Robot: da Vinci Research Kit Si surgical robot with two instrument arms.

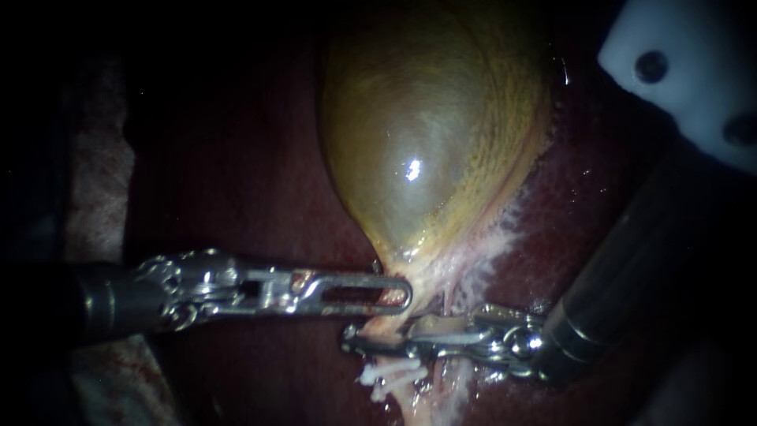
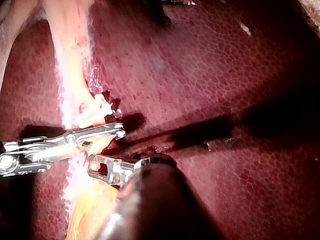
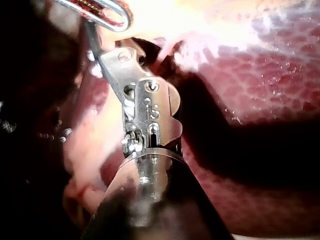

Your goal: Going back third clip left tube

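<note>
Closest to the lens is a white plastic part (image 1: 678, 71) with two dark holes, at the upper right of the endoscope view. Below it, the dark shaft of your right instrument (image 1: 351, 341) slants down to the tissue. Its jaws point leftward across the pale tissue under the neck of the gallbladder (image 1: 426, 134). They stand slightly apart, with nothing clamped between them.

The white clips (image 1: 390, 375) sit in a small cluster on the pale tube (image 1: 410, 402) just below those jaws, close to the tips but outside them. From your left wrist camera the same cluster lies just beyond the jaw tip, beside it rather than between the jaws.

Your left instrument (image 1: 404, 293) comes in level from the left. Its slotted jaws are closed on the narrow neck of the gallbladder, right above the right instrument's jaws. Dark red liver (image 1: 236, 173) lies on both sides of the swollen, yellow-green gallbladder.
</note>
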